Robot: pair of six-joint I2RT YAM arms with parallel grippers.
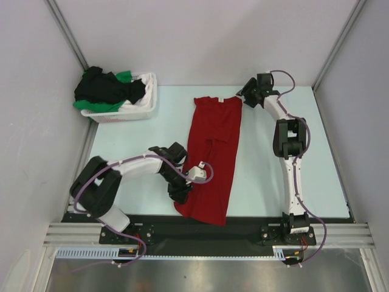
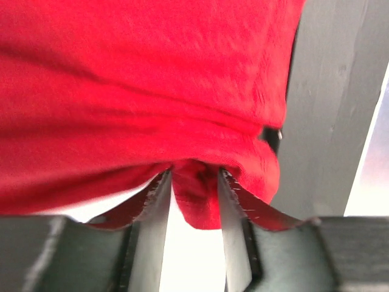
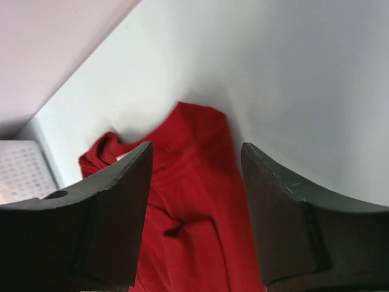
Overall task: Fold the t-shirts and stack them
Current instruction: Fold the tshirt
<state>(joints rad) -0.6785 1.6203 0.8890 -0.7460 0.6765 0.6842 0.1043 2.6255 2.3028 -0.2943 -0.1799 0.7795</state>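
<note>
left tool (image 2: pixel 194 177), jaws parted round a loose fold, sits at the near left edge of the red t-shirt (image 1: pixel 213 152), lying mid-tabletop (image 1: pixel 134 137) with long axis near-to-far, collar far; right tool (image 3: pixel 196 151) hovers apart, empty, over the far right shoulder

1. The left arm (image 1: pixel 130 165) lies low, its elbow folded close to its base and its forearm reaching to the right.
2. The left pincer (image 1: pixel 180 194) points downward, its fingers (image 2: pixel 155 207) parted a little.
3. The right arm (image 1: pixel 292 158) stretches almost straight away from its base.
4. The right pincer (image 1: pixel 244 91) turns leftward at the far end, its fingers (image 3: pixel 115 201) well apart.
</note>
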